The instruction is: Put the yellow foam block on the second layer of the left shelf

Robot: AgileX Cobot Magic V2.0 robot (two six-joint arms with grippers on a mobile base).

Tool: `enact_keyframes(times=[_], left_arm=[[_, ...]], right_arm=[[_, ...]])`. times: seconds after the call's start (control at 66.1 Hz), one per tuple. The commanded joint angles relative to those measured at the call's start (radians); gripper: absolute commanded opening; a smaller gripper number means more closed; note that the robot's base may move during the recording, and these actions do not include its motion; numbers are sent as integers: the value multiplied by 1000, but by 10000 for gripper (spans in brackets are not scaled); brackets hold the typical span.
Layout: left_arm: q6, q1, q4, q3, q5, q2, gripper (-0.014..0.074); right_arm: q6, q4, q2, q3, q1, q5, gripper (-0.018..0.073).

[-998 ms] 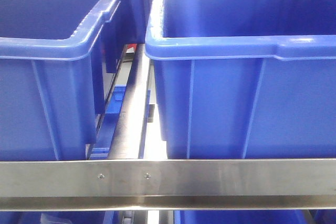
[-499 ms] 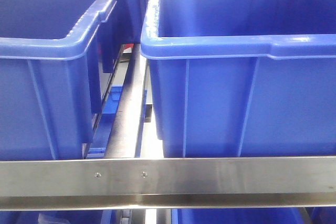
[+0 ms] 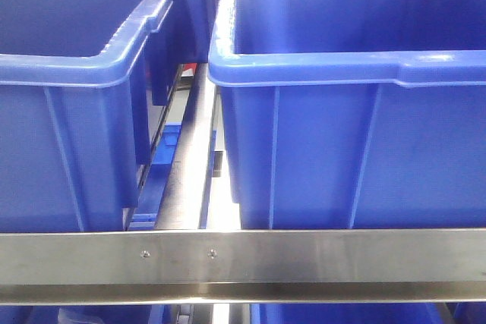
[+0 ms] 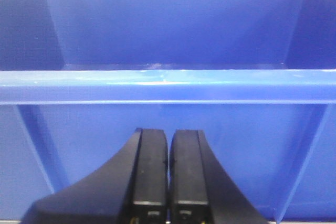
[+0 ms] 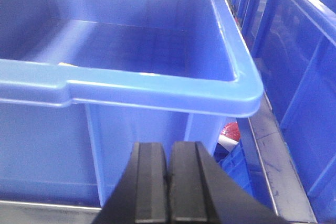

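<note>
1. On my left wrist feed, the left gripper (image 4: 168, 174) has its two black fingers (image 4: 149, 174) pressed together with nothing between them.
2. On my right wrist feed, the right gripper (image 5: 169, 182) reads the same: both fingers (image 5: 149, 182) pressed flat against each other, nothing pinched.
3. Directly ahead of the left gripper stands a blue plastic bin (image 4: 168, 85). I see its front rim, front wall and interior; the part of the interior in view holds nothing.
4. Ahead of the right gripper stands a second blue bin (image 5: 131, 90). The visible part of its floor is bare except for a small pale item just behind the front rim. To its right, across a metal rail (image 5: 275, 166), I see the walls of further blue bins (image 5: 299, 61).
5. Low in the gap beside that rail I see a small red and white item (image 5: 229, 134); I cannot identify it.
6. The front view shows two large blue bins side by side, the left one (image 3: 76, 73) and the right one (image 3: 349, 73), standing behind a steel shelf bar (image 3: 243, 257). Rims of more blue bins show below the bar.
7. The yellow foam block is not visible in any of my three feeds; I cannot tell where it is.
</note>
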Motion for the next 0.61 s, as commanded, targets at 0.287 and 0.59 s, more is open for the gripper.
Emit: enact_keyframes(times=[0.287,0.59], left_arm=[[-4,2,1,26,-86,-14,136],[-4,2,1,26,-86,-14,136]], right_arm=[[-1,7,-19,-22,-6,-83,55],[-1,7,-19,-22,-6,-83,55]])
